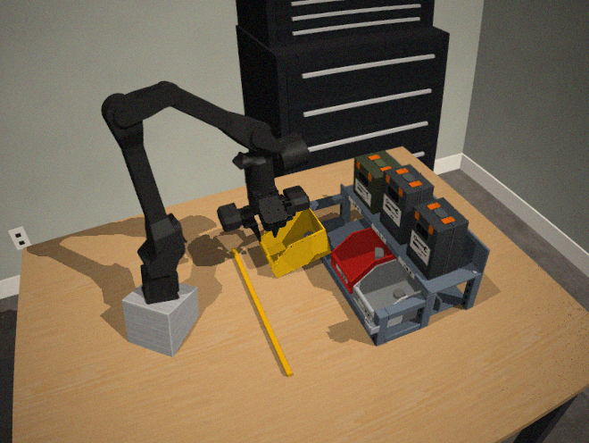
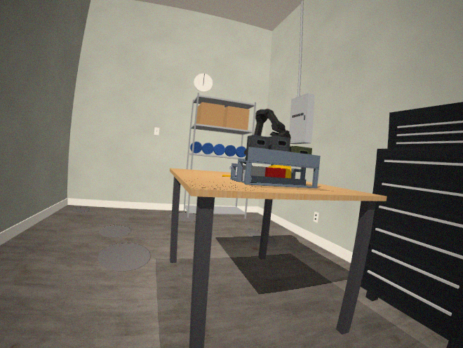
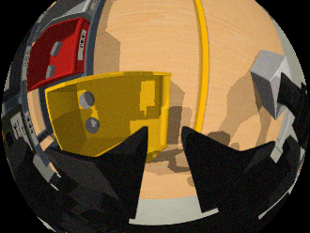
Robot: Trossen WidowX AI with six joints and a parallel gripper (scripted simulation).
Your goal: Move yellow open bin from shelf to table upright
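Currently the yellow bin [image 1: 295,244] stands upright on the table [image 1: 428,371], just off the front of the grey shelf [image 1: 404,305], at its far end, and beside the red bin [image 1: 359,257] that sits in the shelf's lower tier. Two small round grey parts [image 3: 89,112] show inside it in the wrist view, against its inner wall. The gripper [image 3: 163,149] hangs over the yellow bin's corner farthest from the shelf, fingers partly spread and holding nothing; in the wrist view the bin's wall reaches down between the open fingers. Whether a finger touches the rim cannot be judged. A grey bin [image 1: 387,290] with a round part in it sits next to the red bin in the same tier. Three dark cases [image 1: 430,236] with orange latches stand on the shelf's upper tier. A long yellow strip [image 1: 261,309] lies flat on the table, on the side of the yellow bin away from the shelf. Beyond the strip, the arm's base stands on a grey block [image 1: 159,321].
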